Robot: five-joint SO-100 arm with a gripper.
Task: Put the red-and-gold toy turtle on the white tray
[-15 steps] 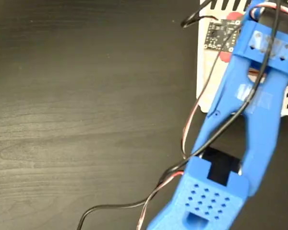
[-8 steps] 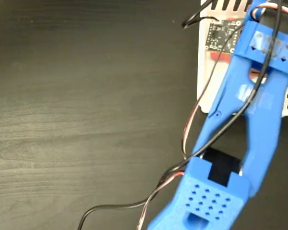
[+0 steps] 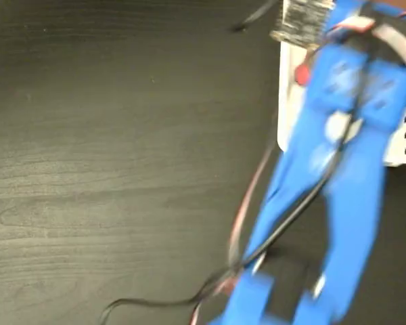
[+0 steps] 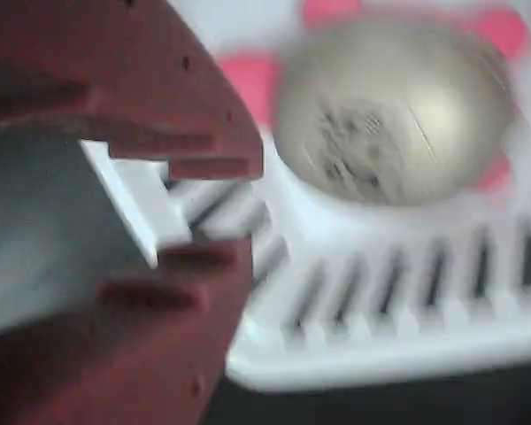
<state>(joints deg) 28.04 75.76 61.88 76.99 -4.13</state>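
in the wrist view the red-and-gold toy turtle sits on the white tray toward 1 o'clock, gold shell up with a blurred dark sticker, coral-red feet showing at its edges. the tray's black stripes run along the rim below it. the red end effector fills the 9 o'clock side — spread apart and gripping nothing, clear of the turtle. in the fixed view the blurred blue arm crosses the dark worktop — covering most of the tray at 2 o'clock.
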